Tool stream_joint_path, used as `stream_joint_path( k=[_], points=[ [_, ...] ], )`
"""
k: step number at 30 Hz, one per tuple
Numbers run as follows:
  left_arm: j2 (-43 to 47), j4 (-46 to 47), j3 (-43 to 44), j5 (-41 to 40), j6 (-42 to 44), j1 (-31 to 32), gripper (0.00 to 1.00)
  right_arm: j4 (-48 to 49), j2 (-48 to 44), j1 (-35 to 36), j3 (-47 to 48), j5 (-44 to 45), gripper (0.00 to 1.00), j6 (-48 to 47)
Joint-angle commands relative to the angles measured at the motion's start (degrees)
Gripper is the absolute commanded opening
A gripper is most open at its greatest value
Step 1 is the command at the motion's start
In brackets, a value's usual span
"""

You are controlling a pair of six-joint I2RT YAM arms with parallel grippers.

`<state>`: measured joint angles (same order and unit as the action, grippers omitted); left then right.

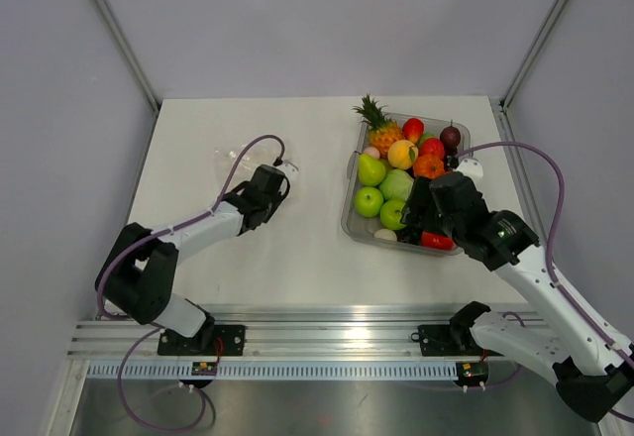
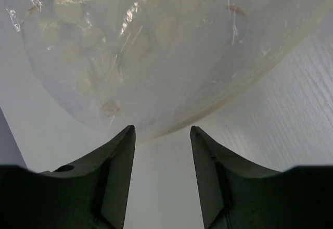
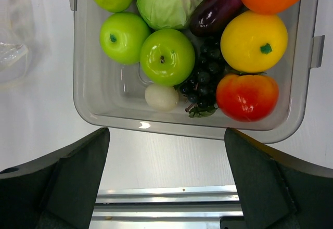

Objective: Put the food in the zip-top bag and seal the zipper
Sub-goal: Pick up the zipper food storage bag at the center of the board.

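Note:
The food fills a rigid clear tray [image 1: 349, 220] at right: green apples [image 3: 167, 56], pale cabbage [image 3: 167, 1], dark grapes [image 3: 204, 86], a red piece [image 3: 246, 96], a yellow piece [image 3: 253, 40], a pineapple [image 1: 377, 126]. The clear zip-top bag [image 1: 236, 159] lies flat at left and fills the upper left wrist view [image 2: 156, 52]. Its curved near edge sits just beyond my left gripper [image 2: 161, 132], which is open and empty. My right gripper [image 3: 166, 140] is wide open and empty, above the tray's near edge. The zipper is too faint to tell.
A small white round piece [image 3: 162, 97] lies at the tray's near wall. The metal rail [image 1: 327, 332] runs along the table's near edge. Purple cables loop over both arms.

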<state>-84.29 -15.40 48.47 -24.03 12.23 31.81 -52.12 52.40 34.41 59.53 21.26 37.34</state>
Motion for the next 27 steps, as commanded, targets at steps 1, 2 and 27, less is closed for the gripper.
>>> stream_joint_path(
  k=[1, 2, 27],
  points=[
    [-3.67, 9.86, 1.09, -0.05, 2.19, -1.05, 0.48, 0.79, -2.04, 0.3, 0.24, -0.08, 0.99, -0.08],
    [-4.21, 10.64, 1.28, -0.66, 2.19, -1.05, 0.47, 0.62, -2.21, 0.3, 0.06, 0.1, 0.99, -0.08],
    [-11.78, -37.06, 37.13, 16.18, -25.14, -1.14, 0.0, 12.9, 1.11, 1.35, -3.1, -10.44, 0.99, -0.43]
  ],
)
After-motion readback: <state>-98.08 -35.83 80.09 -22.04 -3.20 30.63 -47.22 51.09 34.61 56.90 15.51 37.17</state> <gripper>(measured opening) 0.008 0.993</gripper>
